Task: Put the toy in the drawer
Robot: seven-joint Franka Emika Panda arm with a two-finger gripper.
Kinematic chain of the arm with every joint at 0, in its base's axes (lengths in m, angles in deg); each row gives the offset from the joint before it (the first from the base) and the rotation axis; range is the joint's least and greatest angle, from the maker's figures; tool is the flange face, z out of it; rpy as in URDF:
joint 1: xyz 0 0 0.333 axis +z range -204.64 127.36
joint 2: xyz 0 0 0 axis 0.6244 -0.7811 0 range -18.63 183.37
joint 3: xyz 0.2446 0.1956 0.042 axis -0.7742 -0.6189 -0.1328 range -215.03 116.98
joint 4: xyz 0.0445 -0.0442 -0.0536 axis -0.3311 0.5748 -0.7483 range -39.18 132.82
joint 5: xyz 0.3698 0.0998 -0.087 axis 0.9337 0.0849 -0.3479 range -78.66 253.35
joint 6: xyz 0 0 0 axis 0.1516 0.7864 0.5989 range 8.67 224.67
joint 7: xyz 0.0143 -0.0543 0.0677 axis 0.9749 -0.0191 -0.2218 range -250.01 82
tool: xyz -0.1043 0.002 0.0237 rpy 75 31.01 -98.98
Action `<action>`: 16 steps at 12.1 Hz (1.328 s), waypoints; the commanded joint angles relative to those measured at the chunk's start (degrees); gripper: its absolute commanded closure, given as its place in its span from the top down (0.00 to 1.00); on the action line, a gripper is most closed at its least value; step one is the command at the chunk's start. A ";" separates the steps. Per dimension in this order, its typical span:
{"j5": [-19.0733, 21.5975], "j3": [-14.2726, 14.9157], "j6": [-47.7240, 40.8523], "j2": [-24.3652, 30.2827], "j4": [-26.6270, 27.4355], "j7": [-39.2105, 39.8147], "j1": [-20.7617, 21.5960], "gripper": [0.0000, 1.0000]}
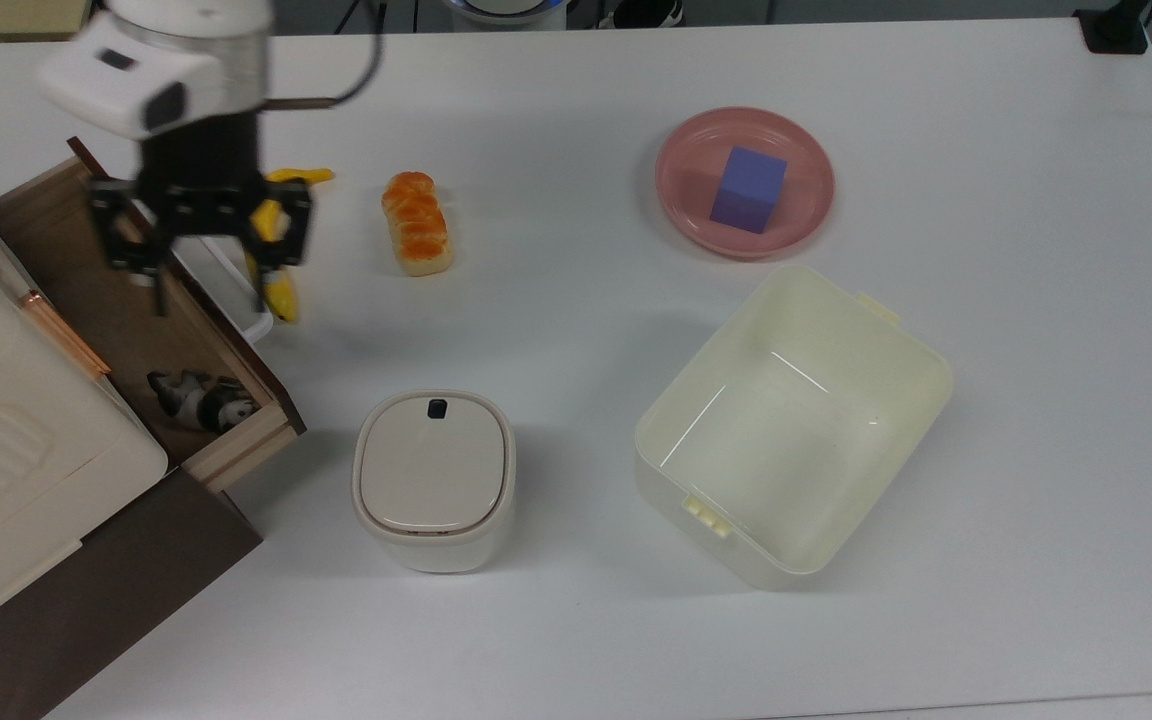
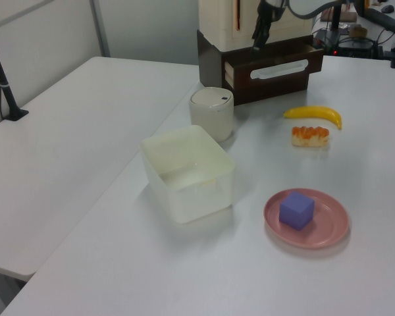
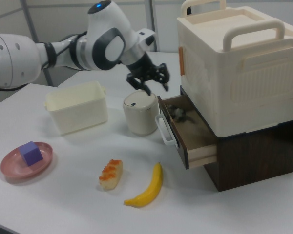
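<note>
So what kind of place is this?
Probably a robotics lab: a white robot arm works over a plain white table laid with toy food like a yellow plastic banana.

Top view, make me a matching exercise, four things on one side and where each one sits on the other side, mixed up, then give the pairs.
Things:
1. toy
2. purple cube
3. banana
4. cream bin

Places:
A. on the pink plate
B. on the table beside the bread loaf
C. inside the open drawer
D. on the table below the pink plate in the top view, with nothing in it

Pairs: 1-C, 2-A, 3-B, 4-D
</note>
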 commanded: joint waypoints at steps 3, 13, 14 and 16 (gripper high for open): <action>5.26 0.51 -15.29 5.04 0.98 -17.19 7.15 0.80; 7.11 3.14 -32.27 13.22 2.74 -23.08 14.18 1.00; 8.95 4.01 -32.27 13.84 3.17 -24.92 14.27 1.00; 10.28 4.37 -32.62 14.11 3.18 -26.86 14.36 1.00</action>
